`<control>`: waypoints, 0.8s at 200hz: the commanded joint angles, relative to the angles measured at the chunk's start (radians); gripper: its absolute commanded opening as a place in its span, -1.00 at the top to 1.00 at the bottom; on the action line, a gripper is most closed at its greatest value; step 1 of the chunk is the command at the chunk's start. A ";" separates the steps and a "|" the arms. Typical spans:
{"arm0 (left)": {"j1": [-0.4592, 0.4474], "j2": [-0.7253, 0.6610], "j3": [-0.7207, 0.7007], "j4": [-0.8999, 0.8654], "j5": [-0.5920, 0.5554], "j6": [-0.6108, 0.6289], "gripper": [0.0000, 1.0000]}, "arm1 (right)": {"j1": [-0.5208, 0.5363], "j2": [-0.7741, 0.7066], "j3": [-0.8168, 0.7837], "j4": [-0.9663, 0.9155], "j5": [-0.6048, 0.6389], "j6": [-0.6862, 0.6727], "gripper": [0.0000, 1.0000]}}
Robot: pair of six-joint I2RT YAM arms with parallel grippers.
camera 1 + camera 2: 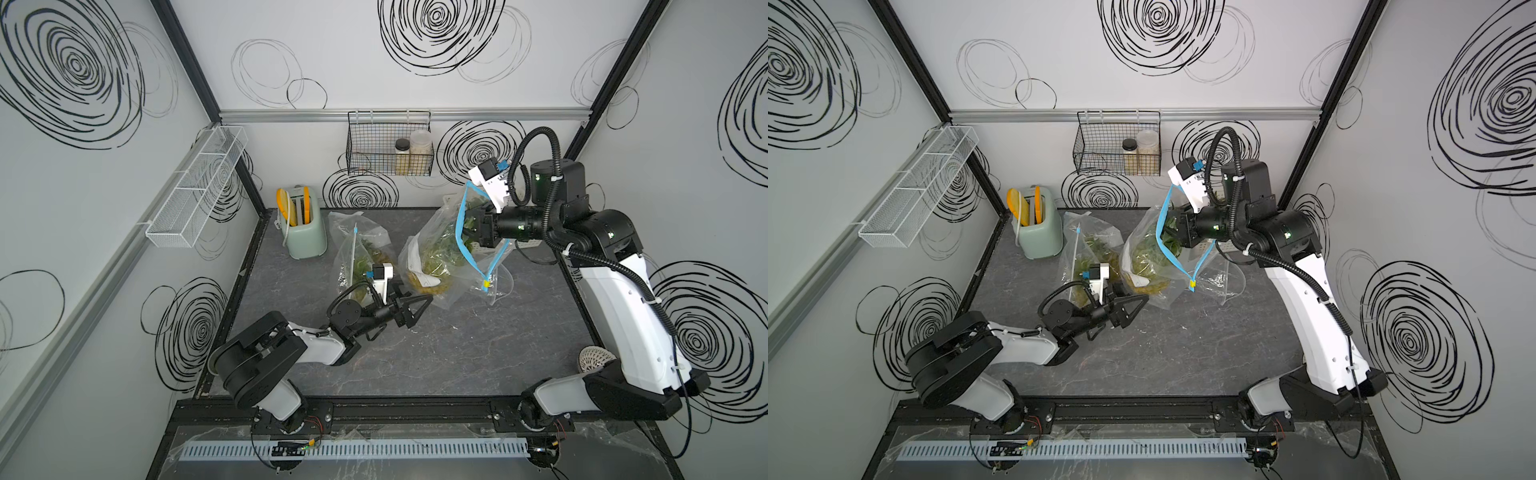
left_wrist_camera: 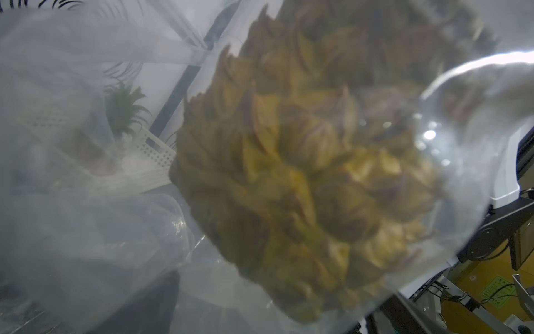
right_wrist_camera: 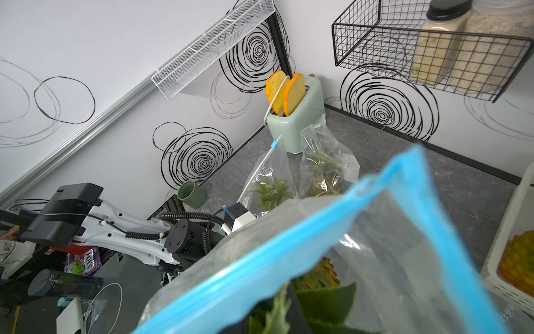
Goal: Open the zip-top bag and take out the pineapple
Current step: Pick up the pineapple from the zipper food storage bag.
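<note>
blue zip strip (image 1: pixel 459 232) hangs in a wide loop, so the zip-top bag (image 1: pixel 434 232) is already open, standing toward the rear right of the bench (image 1: pixel 457 353). the pineapple (image 2: pixel 303 179) is not yet out: its body sits low in the bag near the bench, its crown up at the mouth. your right claw (image 1: pixel 468 226) reaches through the loop and is closed, on the crown leaves as far as the top views and its wrist view show. your left claw (image 1: pixel 413 299) is spread wide and empty just beside the bag's lower end, with the fruit filling its wrist view through the plastic.

the step in hand looks like the pull-out. to do it well, i'd pinch the bottom of the bag with the left claw, taking film only and not the fruit, and pin it low toward the bench. then draw the right claw back along the line of the fruit, toward the right rear corner, slowly, so the thin leaves don't tear or slip. watch the zip loop; if it snags the scales, ease off and work the film loose. keep clear of the second bagged pineapple (image 1: pixel 357 253) on the toaster (image 1: pixel 305 232) side.
</note>
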 commanded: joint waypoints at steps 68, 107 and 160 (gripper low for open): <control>0.039 0.098 0.069 0.219 0.034 -0.085 1.00 | 0.009 -0.031 -0.019 0.113 -0.033 0.038 1.00; 0.056 0.004 0.103 -0.186 -0.069 0.053 1.00 | 0.006 -0.018 0.019 0.081 -0.019 0.027 1.00; 0.103 -0.024 0.273 -0.717 -0.348 0.243 1.00 | 0.004 -0.007 0.100 0.015 -0.009 0.015 1.00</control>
